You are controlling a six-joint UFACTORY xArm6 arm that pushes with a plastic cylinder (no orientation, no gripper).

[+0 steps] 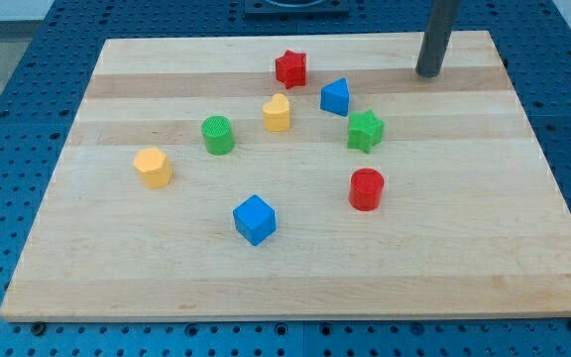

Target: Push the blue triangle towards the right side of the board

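Blue triangle [335,97] upright wedge, near green star [365,131], my tip [428,74] well right, touching nothing

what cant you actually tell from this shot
- Arm: in the camera view only the dark rod shows; everything above it is cut off by the view's top edge.
- My tip: whether it touches the board is too fine to judge. It sits apart from the blue triangle, toward the view's upper right.
- Dark object at the view's top centre: cut off, unidentifiable.
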